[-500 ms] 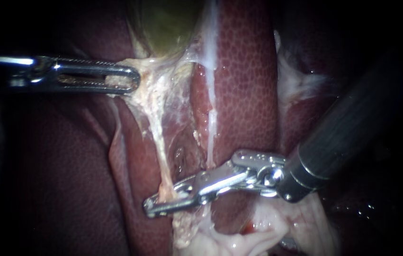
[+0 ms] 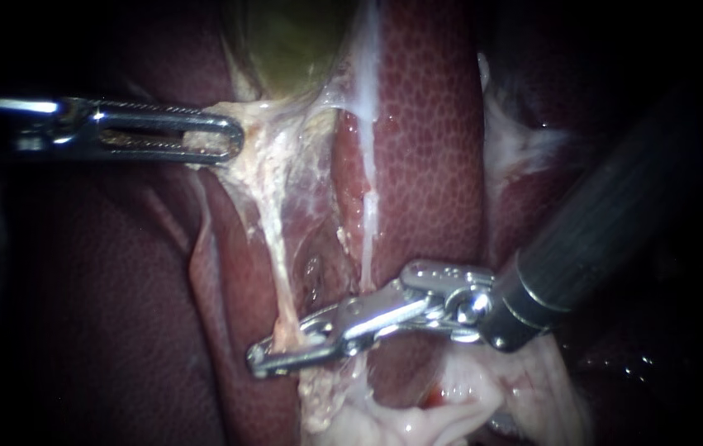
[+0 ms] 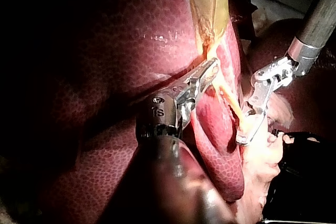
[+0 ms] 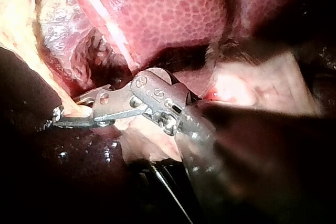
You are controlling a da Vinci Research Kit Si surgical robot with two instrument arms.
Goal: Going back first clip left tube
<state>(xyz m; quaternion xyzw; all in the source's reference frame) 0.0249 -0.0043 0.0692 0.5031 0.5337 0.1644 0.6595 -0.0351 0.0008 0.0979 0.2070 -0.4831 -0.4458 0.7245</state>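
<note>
Pincer (image 2: 264,361) of right instrument (image 2: 533,289) narrowly clamps left tube (image 2: 280,272).

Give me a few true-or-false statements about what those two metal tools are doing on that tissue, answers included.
1. The shiny slotted jaws of the left instrument are shut on pale tissue just below the greenish gallbladder. True.
2. The dark-shafted right instrument comes in from the left. False: it comes in from the right.
3. Its tip lies at the thin pale left tube. True.
4. The two instruments touch each other. False: they are well apart.
5. The dark red mottled liver is hidden. False: it fills much of the endoscope view.
</note>
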